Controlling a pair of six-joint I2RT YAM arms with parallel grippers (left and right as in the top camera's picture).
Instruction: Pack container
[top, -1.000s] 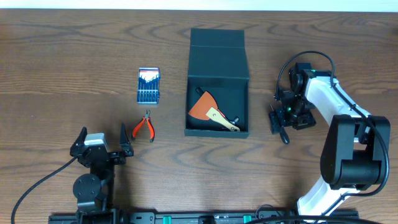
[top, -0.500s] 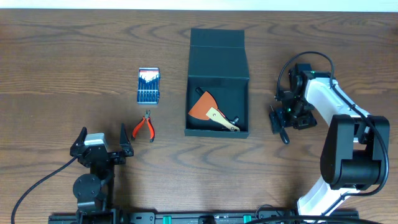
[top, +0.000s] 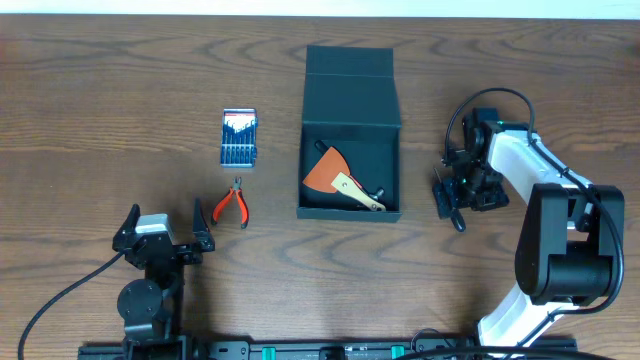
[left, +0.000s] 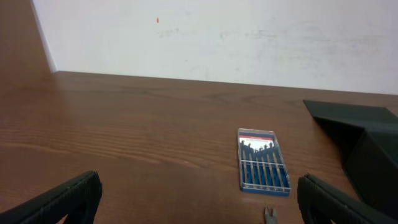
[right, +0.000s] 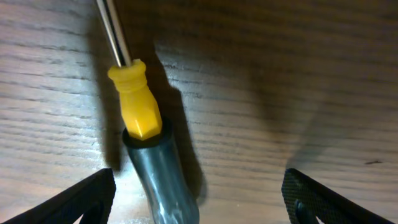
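The container (top: 350, 95), a dark teal-black box, stands open at the table's middle with its flap lid folded back. An orange scraper with a wooden handle (top: 335, 178) lies inside. My right gripper (top: 450, 193) is open and hovers low over a screwdriver (top: 459, 221) lying on the table to the right of the box. In the right wrist view the screwdriver (right: 140, 118) has a yellow collar and a dark handle, lying between my open fingers (right: 199, 202), nearer the left one. My left gripper (top: 162, 232) is open and empty near the front left.
A small blue screwdriver-set case (top: 238, 137) lies left of the box; it also shows in the left wrist view (left: 263, 169). Red-handled pliers (top: 232, 205) lie just in front of it. The box's corner (left: 367, 143) shows at that view's right edge.
The right arm has shifted very slightly above the screwdriver. The left arm and the objects have not moved.
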